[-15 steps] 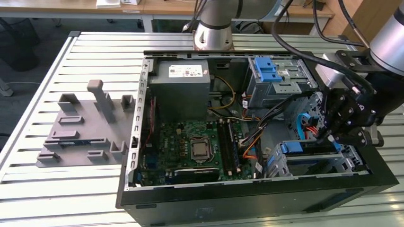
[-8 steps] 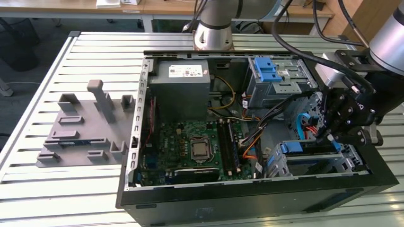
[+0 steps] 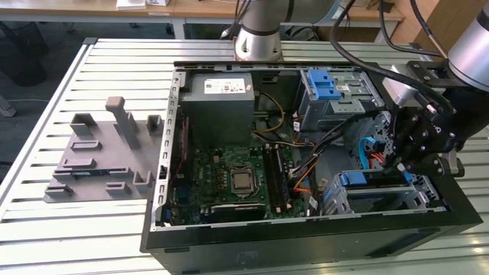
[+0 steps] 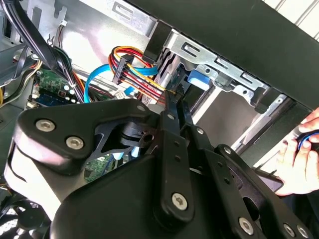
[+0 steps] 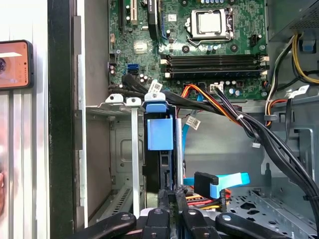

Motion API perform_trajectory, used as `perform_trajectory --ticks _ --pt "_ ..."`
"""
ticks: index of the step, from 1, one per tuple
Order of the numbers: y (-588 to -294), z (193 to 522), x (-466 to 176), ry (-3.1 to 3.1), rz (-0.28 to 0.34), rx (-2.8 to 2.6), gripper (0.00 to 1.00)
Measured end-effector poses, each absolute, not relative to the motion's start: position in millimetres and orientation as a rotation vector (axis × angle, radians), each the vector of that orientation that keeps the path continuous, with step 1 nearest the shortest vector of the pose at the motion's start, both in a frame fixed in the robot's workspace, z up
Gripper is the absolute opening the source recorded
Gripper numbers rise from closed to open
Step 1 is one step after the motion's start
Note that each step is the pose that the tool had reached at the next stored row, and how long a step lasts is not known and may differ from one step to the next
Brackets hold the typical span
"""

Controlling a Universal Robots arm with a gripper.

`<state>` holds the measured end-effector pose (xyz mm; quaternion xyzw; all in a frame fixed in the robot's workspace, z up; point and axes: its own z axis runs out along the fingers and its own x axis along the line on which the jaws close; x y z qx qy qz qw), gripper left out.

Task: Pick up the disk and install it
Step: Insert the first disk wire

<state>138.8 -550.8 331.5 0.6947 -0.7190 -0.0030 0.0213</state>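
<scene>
The disk [image 3: 373, 179] stands on edge in the lower drive cage [image 3: 416, 197] at the near corner of the open computer case [image 3: 306, 240]. Its bright blue carrier and pull tab face up, and in the first wrist view the disk [image 5: 159, 132] shows a dark body running down between the cage's metal rails.

The tool [image 5: 172, 195] hangs just over that slot, its 2 fingers near each other. The same tips [image 4: 172, 102] show in the second wrist view. I cannot tell whether they touch the disk or have it between them.

Room is tight. The case's black wall is close on 1 side, and a bundle of cables [image 5: 249, 124] and a blue flat connector [image 5: 227, 180] are close on the other. Further in lies the motherboard [image 3: 237, 177]. Beyond it are a second blue carrier [image 3: 324, 85] and the grey power supply [image 3: 221, 100]. The slatted desk [image 3: 77, 240] spreads wide to the exterior view's left.
</scene>
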Motion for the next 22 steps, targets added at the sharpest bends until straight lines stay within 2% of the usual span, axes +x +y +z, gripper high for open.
perform_trajectory --ticks 15,17,18,22 --pt "-550.9 328.1 139.6 -2.227 -0.013 2.152 0.16" --pt "-550.9 329.6 139.7 -2.227 -0.014 2.152 0.18" --pt "-550.9 331.7 139.7 -2.227 -0.013 2.152 0.24" --pt "-550.9 339.8 139.7 -2.227 -0.013 2.152 0.24"
